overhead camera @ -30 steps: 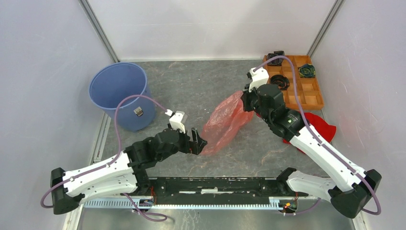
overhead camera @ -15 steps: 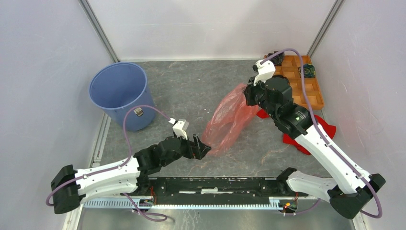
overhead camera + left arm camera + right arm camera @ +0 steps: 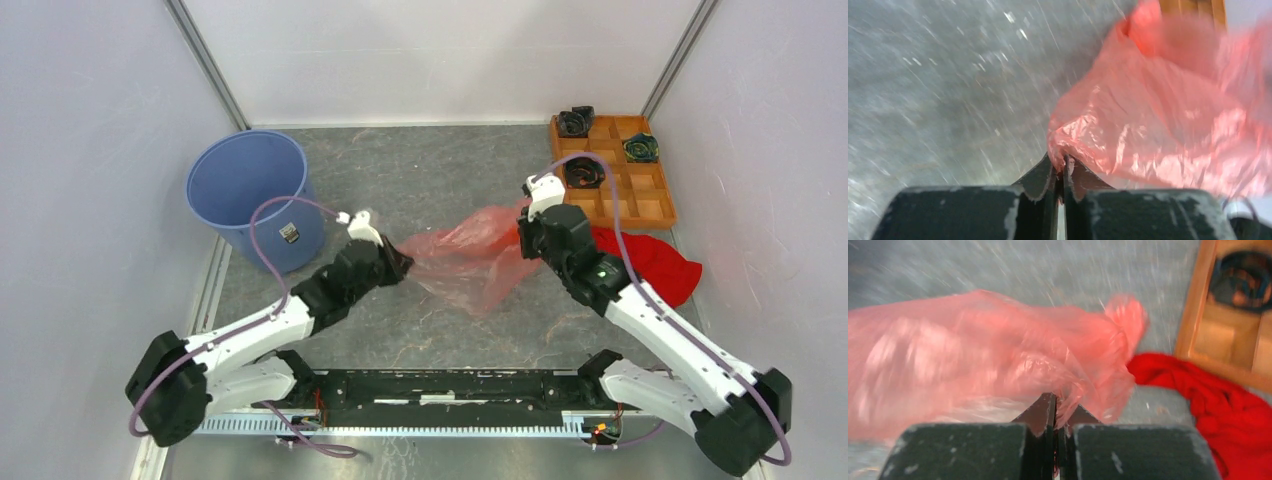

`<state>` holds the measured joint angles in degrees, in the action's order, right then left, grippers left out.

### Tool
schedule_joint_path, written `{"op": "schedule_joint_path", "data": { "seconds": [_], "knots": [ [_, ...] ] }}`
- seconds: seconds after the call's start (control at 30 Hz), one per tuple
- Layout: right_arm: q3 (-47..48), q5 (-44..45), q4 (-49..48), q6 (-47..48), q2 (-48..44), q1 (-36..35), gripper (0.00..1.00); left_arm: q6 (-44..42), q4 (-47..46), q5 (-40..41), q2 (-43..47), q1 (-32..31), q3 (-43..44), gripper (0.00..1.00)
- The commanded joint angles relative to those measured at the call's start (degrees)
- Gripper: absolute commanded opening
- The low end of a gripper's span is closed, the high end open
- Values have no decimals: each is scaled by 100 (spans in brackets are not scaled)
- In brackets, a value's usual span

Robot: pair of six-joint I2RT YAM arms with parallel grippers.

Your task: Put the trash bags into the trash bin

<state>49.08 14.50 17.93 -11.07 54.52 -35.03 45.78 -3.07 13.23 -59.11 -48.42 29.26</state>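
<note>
Above the grey table (image 3: 430, 180), the pink trash bag (image 3: 470, 262) stretched between the left gripper (image 3: 397, 266) and right gripper (image 3: 522, 233), both clamped shut on its ends, well short of the blue bin (image 3: 245, 190); pulling apart could tear it.

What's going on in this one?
Two arms hold one pink bag between them. The left hand pinches one end and the right hand the other, both shut on the film, with the bag stretched out between them. The bin stands off to the left, and the bag is not yet in it.
</note>
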Motion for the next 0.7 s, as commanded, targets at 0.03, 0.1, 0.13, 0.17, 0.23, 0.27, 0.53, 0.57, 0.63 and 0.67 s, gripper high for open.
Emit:
{"op": "schedule_joint_path", "data": {
  "seconds": [0.03, 0.1, 0.13, 0.17, 0.23, 0.27, 0.53, 0.57, 0.63, 0.67],
  "knots": [
    [-283, -99, -863, 231, 676, 464, 0, 233, 81, -938, -1046, 1461, 1319, 3],
    [442, -527, -861, 267, 1299, 740, 1, 101, 549, -1483, -1834, 1837, 2479, 2],
    [1167, -634, -568, 302, 1677, 830, 0, -42, 806, -1667, -2251, 1937, 3105, 2],
    [2035, -641, -220, 376, 2039, 865, 0, -154, 1212, -1828, -2517, 2040, 3802, 2],
    [3416, -735, 443, 543, 2476, 860, 0, -358, 1573, -2065, -2776, 2198, 5143, 2],
    [4161, -861, 671, 643, 2569, 856, 0, -585, 1823, -2279, -2887, 2241, 5820, 2],
    [3369, -2080, -1053, 738, 723, 787, 0, -1751, 1371, -2348, -1434, 1948, 6580, 2],
    [2851, -2074, -1443, 713, 477, 789, 0, -1756, 1364, -2196, -1221, 1951, 6218, 2],
    [1876, -2038, -1926, 711, 151, 786, 0, -1793, 1399, -2004, -933, 1951, 5408, 2],
    [1436, -1965, -2010, 688, 129, 779, 0, -1728, 1432, -1866, -852, 1951, 4935, 2]
  ]
}}
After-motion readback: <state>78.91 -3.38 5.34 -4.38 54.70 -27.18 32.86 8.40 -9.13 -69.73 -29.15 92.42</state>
